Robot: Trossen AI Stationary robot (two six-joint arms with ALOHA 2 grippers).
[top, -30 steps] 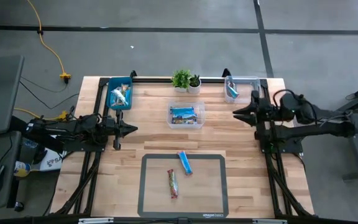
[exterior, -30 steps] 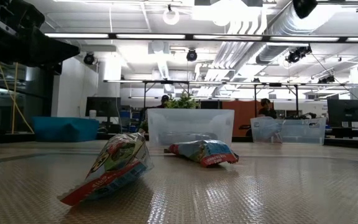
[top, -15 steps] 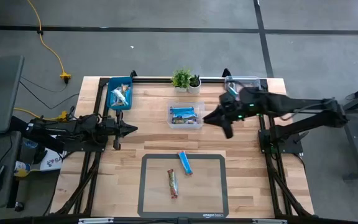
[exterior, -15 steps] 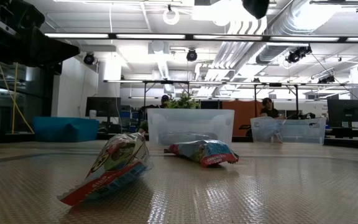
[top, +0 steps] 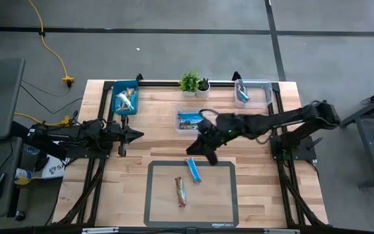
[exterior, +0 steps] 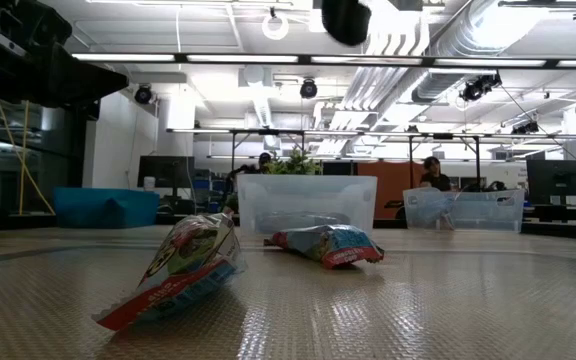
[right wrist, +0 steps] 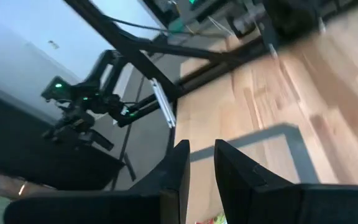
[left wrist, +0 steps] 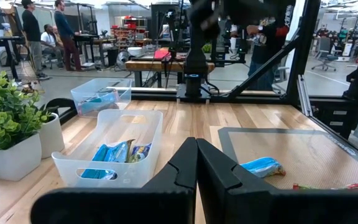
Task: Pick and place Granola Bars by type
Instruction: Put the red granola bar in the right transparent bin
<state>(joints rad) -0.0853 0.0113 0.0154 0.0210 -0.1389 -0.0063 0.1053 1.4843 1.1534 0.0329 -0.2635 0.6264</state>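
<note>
Two Granola Bars lie flat on the dark-rimmed mat (top: 154, 195): a light blue one (top: 193, 169) at its far edge and a red multicoloured one (top: 180, 192) in its middle. The low view shows both, the multicoloured bar (exterior: 183, 265) nearer than the blue bar (exterior: 328, 245). My right gripper (top: 200, 153) hangs over the mat's far edge, just beyond the blue bar, and its fingers (right wrist: 202, 163) stand a little apart with nothing between them. My left gripper (top: 138, 134) waits shut at the table's left side.
A blue bin (top: 124, 97) at the far left holds bars. A clear bin (top: 195, 121) in the middle holds blue bars, and another clear bin (top: 252, 93) stands at the far right. Two small potted plants (top: 193, 84) stand at the far edge.
My right gripper has swung from the table's right side toward the middle and the near edge, rolling as it went, and now hangs by the blue bar. Both bars lie where they were.
</note>
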